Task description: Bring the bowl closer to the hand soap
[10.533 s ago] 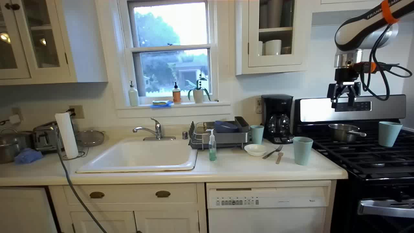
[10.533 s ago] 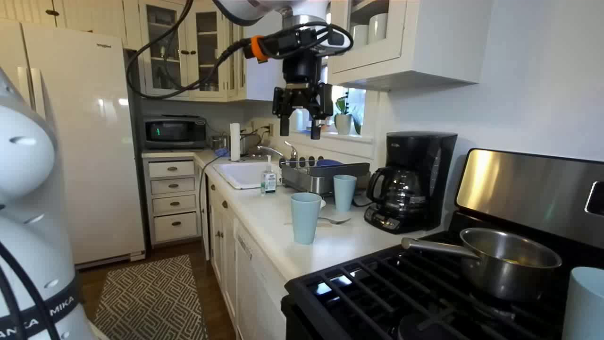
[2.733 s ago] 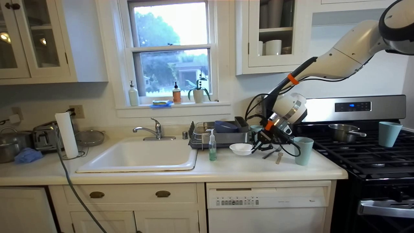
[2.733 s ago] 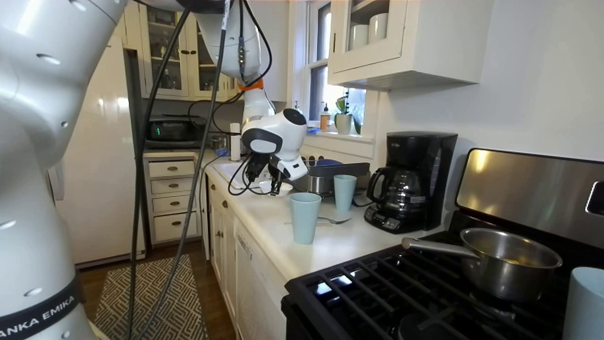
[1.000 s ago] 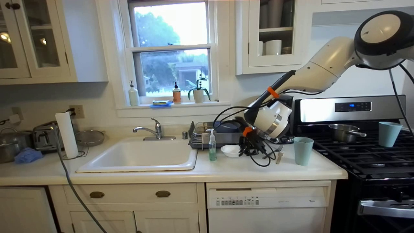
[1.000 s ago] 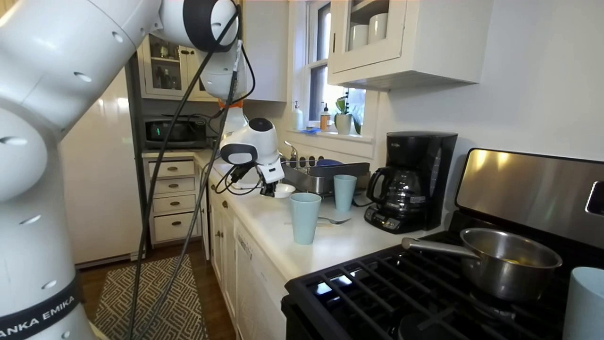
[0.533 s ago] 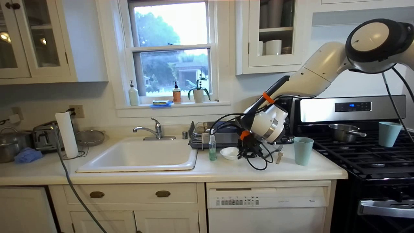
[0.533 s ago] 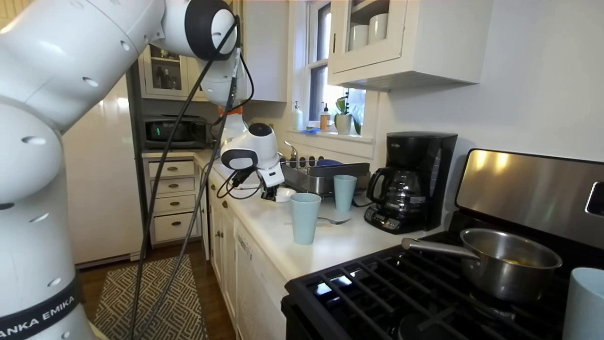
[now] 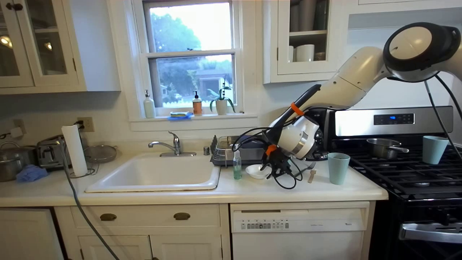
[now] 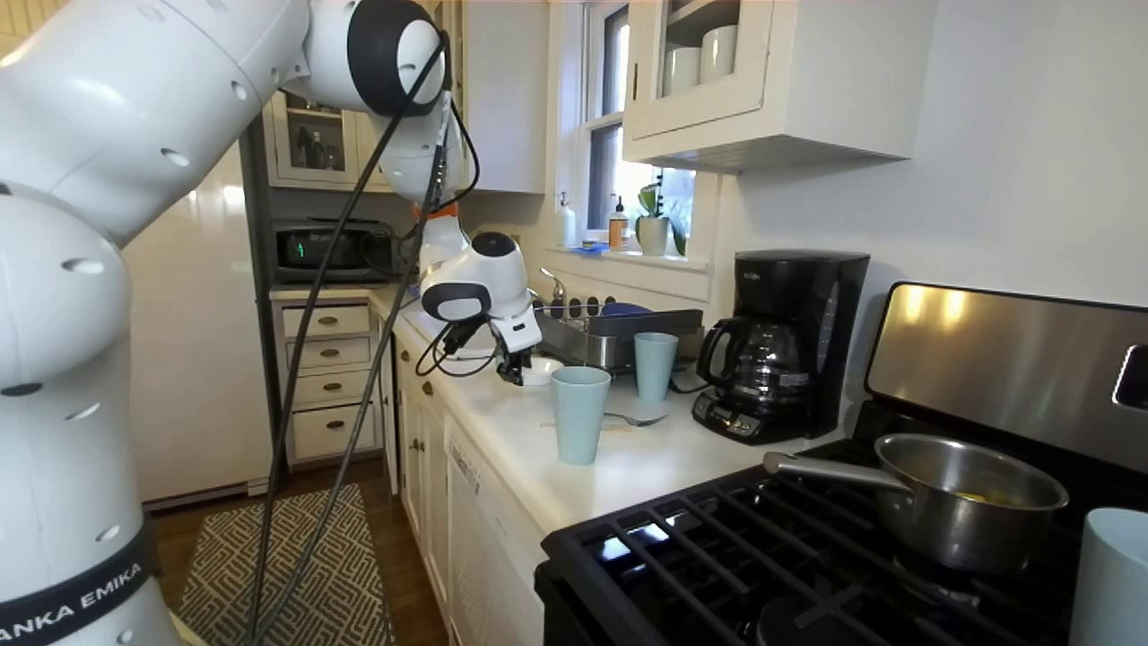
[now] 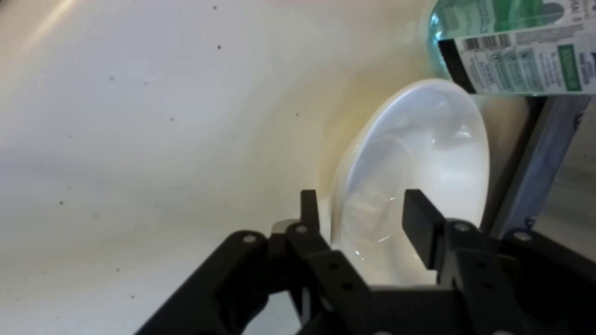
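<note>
The bowl sits hollow side up on the white counter, just beside the hand soap. In an exterior view I read a thin strip of counter between the two; in my wrist view the bowl's rim runs up to the lower edge of the bottle, so from there I can't tell whether they touch. Bottle upright, label and teal-green liquid plain to me at that view's upper right. My gripper is low over one side of the bowl, fingers set wide: one outside the bowl's wall, the other over the hollow, the rim running between them. Contact with the bowl: can't tell. Dish rack just behind bowl and soap, a blue dish in it. Sink on the soap's other side. Pale teal cup upright on the counter toward the stove, in an exterior view hiding a bit of the bowl; second cup near the coffee maker; fork lying near both cups. Saucepan on the stove, third cup near it. Windowsill: orange-labelled bottle, potted plant.
</note>
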Controlling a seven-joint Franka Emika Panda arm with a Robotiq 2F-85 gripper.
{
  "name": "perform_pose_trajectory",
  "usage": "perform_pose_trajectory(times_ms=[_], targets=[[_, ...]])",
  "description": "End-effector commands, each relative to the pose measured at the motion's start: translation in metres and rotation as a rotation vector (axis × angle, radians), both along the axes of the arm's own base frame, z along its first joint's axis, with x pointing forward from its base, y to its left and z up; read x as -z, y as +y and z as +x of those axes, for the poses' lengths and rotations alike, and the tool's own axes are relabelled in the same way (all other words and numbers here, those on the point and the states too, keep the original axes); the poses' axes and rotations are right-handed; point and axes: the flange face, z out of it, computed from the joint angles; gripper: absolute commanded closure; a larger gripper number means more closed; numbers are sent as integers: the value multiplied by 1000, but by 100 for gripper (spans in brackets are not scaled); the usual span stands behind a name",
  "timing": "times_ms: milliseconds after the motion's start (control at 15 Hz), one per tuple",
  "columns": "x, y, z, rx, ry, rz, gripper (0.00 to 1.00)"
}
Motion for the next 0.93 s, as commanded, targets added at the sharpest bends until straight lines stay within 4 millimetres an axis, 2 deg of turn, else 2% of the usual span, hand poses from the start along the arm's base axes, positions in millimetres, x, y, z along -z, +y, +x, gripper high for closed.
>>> perform_pose_trajectory(times_ms=[0, 133, 200, 400, 667, 867], targets=[[-29, 1, 0, -62, -24, -9, 17], [-47, -6, -8, -96, -21, -34, 3], [-57, -10, -14, -118, -18, -42, 0], [-93, -27, -33, -192, -14, -82, 0], [-142, -66, -69, -299, 25, -213, 0], [-188, -90, -92, -410, 44, -331, 0]])
